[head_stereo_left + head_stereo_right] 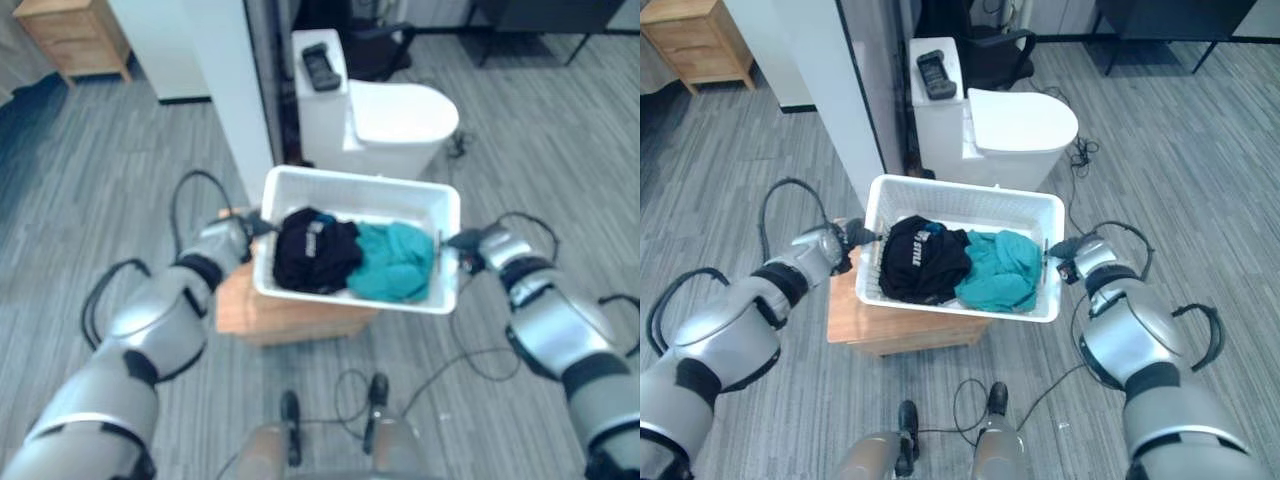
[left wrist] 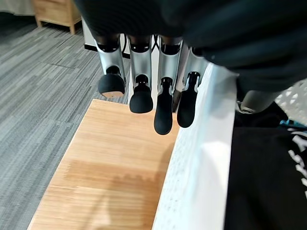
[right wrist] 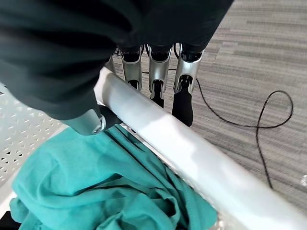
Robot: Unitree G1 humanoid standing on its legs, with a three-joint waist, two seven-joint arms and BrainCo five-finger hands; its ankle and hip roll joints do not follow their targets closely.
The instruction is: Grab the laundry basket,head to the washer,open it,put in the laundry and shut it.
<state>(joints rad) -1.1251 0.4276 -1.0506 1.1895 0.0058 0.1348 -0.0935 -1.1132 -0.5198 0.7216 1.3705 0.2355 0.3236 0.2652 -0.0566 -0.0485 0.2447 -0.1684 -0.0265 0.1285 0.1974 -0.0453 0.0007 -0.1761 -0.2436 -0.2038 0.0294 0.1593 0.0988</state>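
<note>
On the left side of the head views: left hand [image 1: 845, 238] at the left end of the white laundry basket [image 1: 962, 196]. Seen from its own wrist: fingers [image 2: 163, 103] hanging down outside the basket wall, thumb tucked over the rim on the inside, so closed in a pinch on that edge rather than spread wide. Beneath: low wooden stand [image 1: 855, 322], basket over it and overhanging to the right.

Across the middle: black garment [image 1: 923, 260] lying in the left half of the basket, teal garment [image 1: 1000, 270] just beside it in the right half, the two touching. Behind the basket: white toilet [image 1: 1000, 125] with a dark remote-like object [image 1: 936, 73] on its tank, well apart from the load.

At the right end: right hand [image 1: 1068, 247] clamped on the basket rim, fingers [image 3: 183, 100] down the outside, thumb hooked inside just above the teal cloth.

Judged stage: grip taken; whether the lift is made yet and the basket clear of the stand can't be told from these views. Risks from here: a thin pinch on a smooth rim slipping under the weight; uneven raising of the two ends tilting the basket and spilling clothes; teal fabric caught under the right thumb and dragged out.
</note>
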